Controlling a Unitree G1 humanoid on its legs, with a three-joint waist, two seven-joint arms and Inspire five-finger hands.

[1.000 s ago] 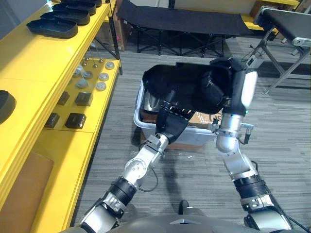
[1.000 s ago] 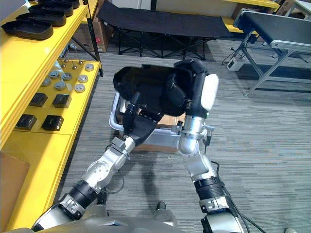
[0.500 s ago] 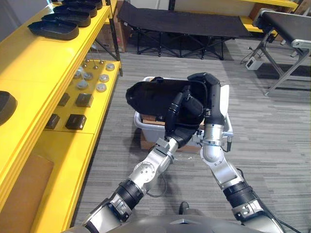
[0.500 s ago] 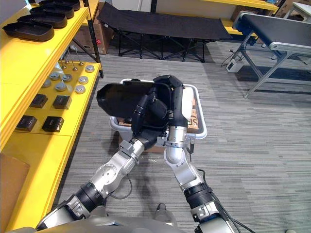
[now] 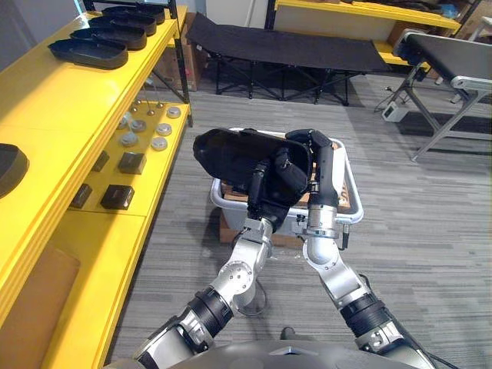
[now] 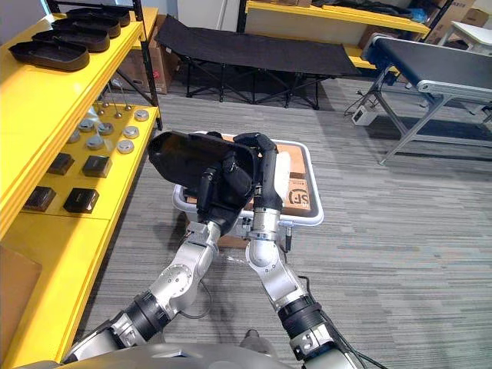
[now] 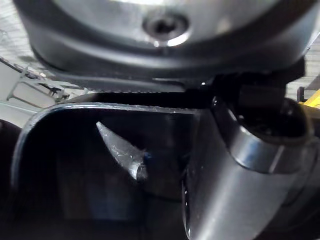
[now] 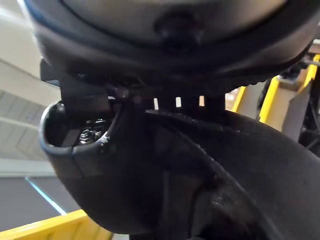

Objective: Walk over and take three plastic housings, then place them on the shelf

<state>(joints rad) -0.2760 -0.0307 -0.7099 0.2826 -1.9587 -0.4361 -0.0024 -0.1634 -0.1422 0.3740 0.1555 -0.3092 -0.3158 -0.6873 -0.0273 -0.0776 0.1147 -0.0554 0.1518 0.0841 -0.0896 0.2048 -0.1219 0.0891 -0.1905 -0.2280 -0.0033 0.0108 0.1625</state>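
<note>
I hold one black plastic housing (image 5: 231, 154) in both hands above the white bin (image 5: 351, 215). My left hand (image 5: 274, 183) comes up from below, its fingers curled against the housing's near side. In the left wrist view its thumb (image 7: 240, 190) lies beside the hollow inside of the housing (image 7: 75, 165). At the housing's right end my right hand (image 5: 321, 165) stands upright, fingers hooked over the rim. The right wrist view has the dark housing (image 8: 250, 165) close against that hand. Several more black housings (image 5: 88, 52) lie in a row on the yellow shelf (image 5: 46, 108) at the far left.
The bin rests on a cardboard box (image 5: 231, 223) on the grey floor. The lower yellow shelf (image 5: 161, 173) carries metal discs (image 5: 159, 142) and small black blocks (image 5: 118, 196). A black cot (image 5: 284, 38) stands behind; a conveyor (image 5: 453, 50) is at the far right.
The housing and both hands have come lower and to the left in view. My left hand's fingers, straight under the housing before, have curled onto it. The camera has shifted too.
</note>
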